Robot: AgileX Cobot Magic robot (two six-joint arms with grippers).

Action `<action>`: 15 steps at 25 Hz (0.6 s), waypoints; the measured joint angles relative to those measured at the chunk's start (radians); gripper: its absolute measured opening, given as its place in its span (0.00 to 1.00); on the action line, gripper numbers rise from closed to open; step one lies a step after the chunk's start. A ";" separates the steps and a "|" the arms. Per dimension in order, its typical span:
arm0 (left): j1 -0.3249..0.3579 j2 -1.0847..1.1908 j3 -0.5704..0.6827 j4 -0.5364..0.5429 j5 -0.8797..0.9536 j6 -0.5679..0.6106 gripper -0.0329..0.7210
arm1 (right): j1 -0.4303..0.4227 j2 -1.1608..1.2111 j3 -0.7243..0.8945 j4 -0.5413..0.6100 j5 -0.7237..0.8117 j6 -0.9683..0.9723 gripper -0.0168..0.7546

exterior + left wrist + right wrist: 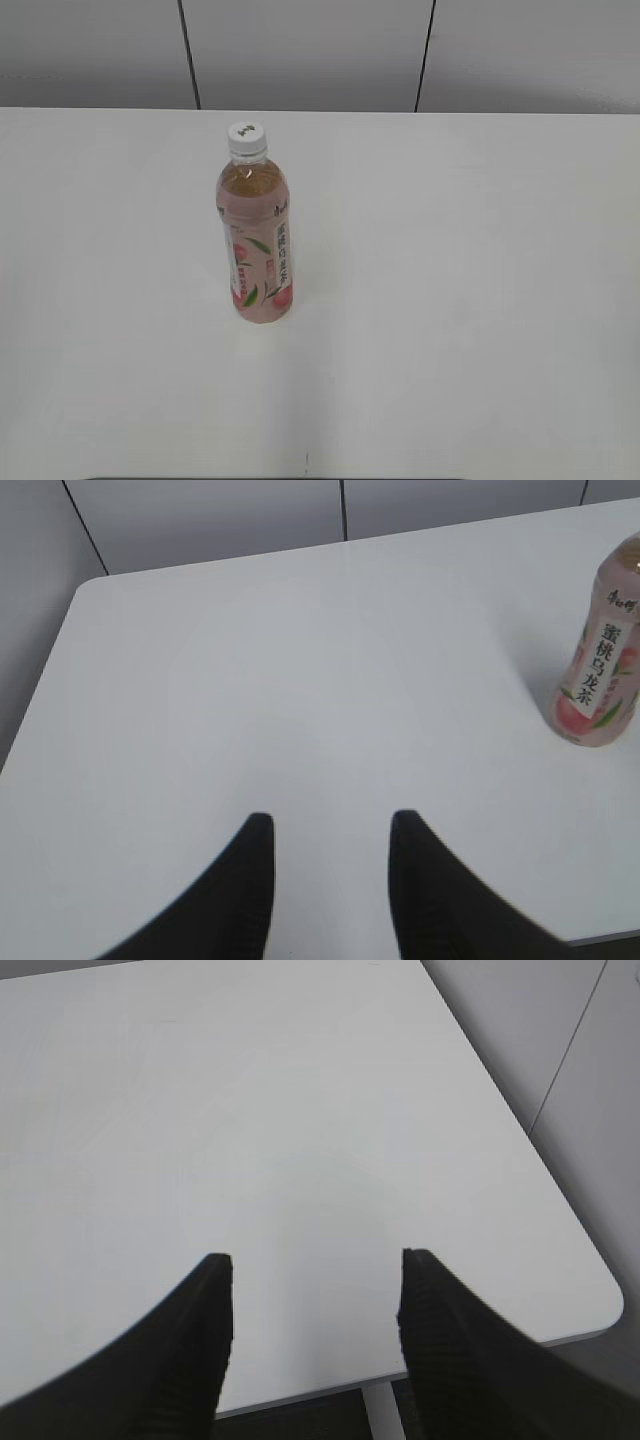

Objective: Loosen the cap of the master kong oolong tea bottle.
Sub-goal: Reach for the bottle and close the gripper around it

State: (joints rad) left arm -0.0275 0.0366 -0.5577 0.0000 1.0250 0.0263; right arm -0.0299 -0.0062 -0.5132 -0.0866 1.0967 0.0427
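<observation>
The master kong oolong tea bottle [256,238] stands upright on the white table [450,300], left of centre in the exterior view, with its pink peach label facing front. Its white cap [246,137] sits on top. The bottle's lower part also shows at the right edge of the left wrist view [601,663]; its cap is cut off there. My left gripper [330,825] is open and empty, well short and left of the bottle. My right gripper [315,1263] is open and empty over the table's front right edge. Neither gripper shows in the exterior view.
A grey panelled wall [320,50] runs behind the table's far edge. The table's rounded right corner [605,1305] and a white leg [385,1415] show in the right wrist view. Its rounded far left corner [90,585] shows in the left wrist view.
</observation>
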 joint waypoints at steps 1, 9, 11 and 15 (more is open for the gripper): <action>0.000 0.000 0.000 0.000 0.000 0.000 0.36 | 0.000 0.000 0.000 0.000 0.000 0.000 0.55; 0.000 0.000 0.000 0.000 0.000 0.000 0.36 | 0.000 0.000 0.000 0.000 0.000 0.000 0.55; 0.000 0.000 0.000 0.000 0.000 0.000 0.36 | 0.000 0.000 0.000 0.000 0.000 0.000 0.55; 0.000 0.000 0.000 0.000 0.000 0.000 0.36 | 0.000 0.000 0.000 0.000 0.000 0.000 0.55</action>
State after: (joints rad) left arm -0.0275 0.0366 -0.5577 0.0000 1.0250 0.0263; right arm -0.0299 -0.0062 -0.5132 -0.0866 1.0967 0.0427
